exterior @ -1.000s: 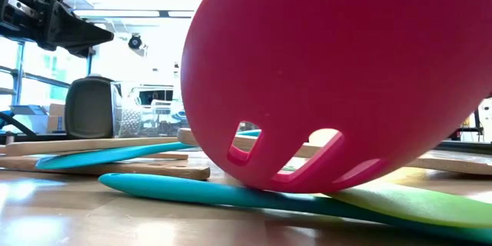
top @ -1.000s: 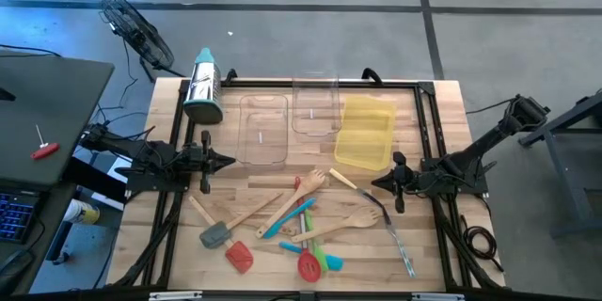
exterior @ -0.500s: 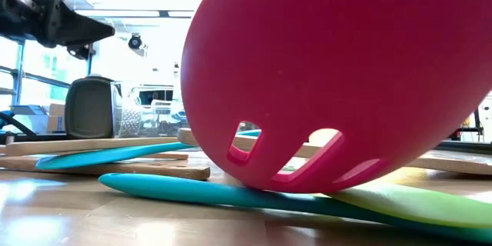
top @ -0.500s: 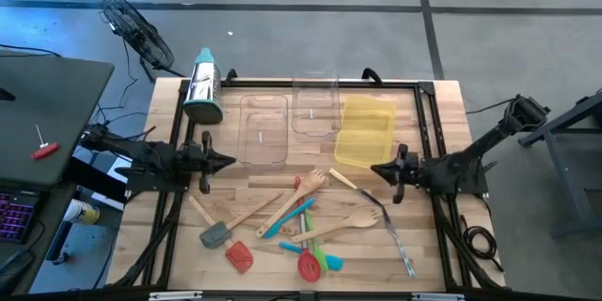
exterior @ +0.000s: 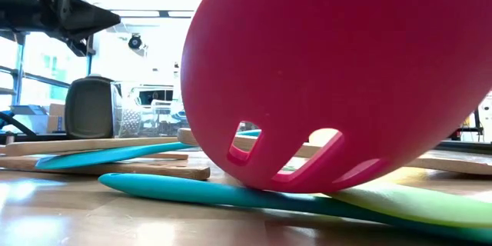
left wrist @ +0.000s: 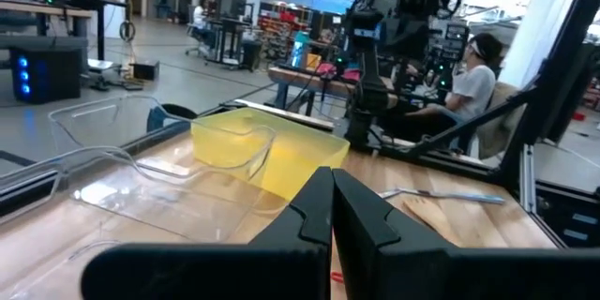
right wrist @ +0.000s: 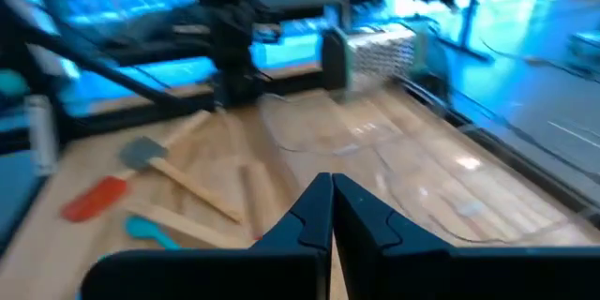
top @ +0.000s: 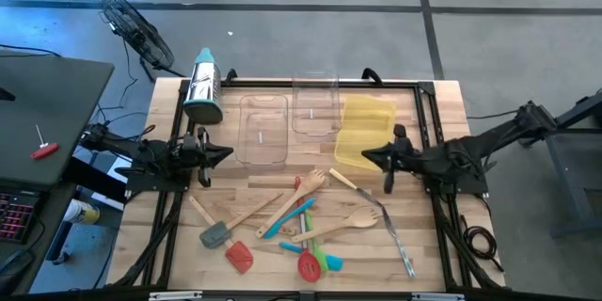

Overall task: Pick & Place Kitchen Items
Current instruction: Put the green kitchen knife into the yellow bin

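The wooden surface [top: 442, 245] under me carries a black frame, and past its far edge lies grey floor. On the far part sit 2 clear plastic trays [top: 264, 130] and a yellow tray [top: 365, 143], with a steel box grater [top: 202, 87] with a teal top at the far left corner. A black fan [top: 139, 34] stands on the floor beyond, and a dark desk [top: 42, 118] is off to the left. My left wrist view looks across into a workshop where a seated person [left wrist: 475, 73] in a white shirt faces away.

My left gripper [top: 226, 156] hangs beside the nearer clear tray, jaws pressed together, holding nothing. My right gripper [top: 367, 157] hangs at the near edge of the yellow tray, jaws likewise together and empty.

The kitchen items [top: 301, 216] lie scattered on the near half of the surface, between my 2 arms and nearer the front: wooden forks, a grey spatula [top: 215, 235], a red spatula [top: 238, 256], teal and green silicone pieces, a metal fork [top: 391, 229] to the right. A red slotted spoon [exterior: 338, 77] fills the low view, resting on a teal handle [exterior: 192, 191].
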You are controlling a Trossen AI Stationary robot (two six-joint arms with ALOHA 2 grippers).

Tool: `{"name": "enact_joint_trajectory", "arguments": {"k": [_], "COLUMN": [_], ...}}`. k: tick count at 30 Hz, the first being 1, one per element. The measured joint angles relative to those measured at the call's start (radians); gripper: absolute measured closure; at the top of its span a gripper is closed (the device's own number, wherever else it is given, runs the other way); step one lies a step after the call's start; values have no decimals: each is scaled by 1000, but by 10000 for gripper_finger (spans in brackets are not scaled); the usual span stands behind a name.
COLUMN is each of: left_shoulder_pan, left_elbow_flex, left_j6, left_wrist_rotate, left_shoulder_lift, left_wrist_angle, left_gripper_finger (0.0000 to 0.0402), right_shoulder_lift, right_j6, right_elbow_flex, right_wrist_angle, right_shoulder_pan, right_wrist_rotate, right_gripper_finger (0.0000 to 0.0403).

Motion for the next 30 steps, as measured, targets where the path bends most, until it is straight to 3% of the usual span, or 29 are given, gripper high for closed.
{"name": "enact_joint_trajectory", "arguments": {"k": [4,7,14,19,26,30], "left_shoulder_pan": [0,0,0,0,0,0], "left_elbow_flex": [0,2,2,2,4,4], "left_j6": [0,0,0,-5,-8,-8], "left_wrist_rotate": [0,0,-4,-8,-9,-12], "left_shoulder_lift": [0,0,0,0,0,0], "left_wrist_angle": [-1,-9,-8,-7,-16,-33], "left_gripper_finger": [402,402,402,402,401,402], "right_shoulder_lift": [96,187,366,434,513,515], "right_j6": [-14,-115,-159,-104,-71,-70], "right_elbow_flex": [77,93,93,93,94,94], "right_wrist_angle": [-76,-63,181,310,324,271], "right_shoulder_pan": [-59,-75,-73,-73,-75,-62], "right_wrist_rotate": [-33,-96,-319,-488,-527,-436], "right_gripper_finger": [400,400,400,400,400,400]}}
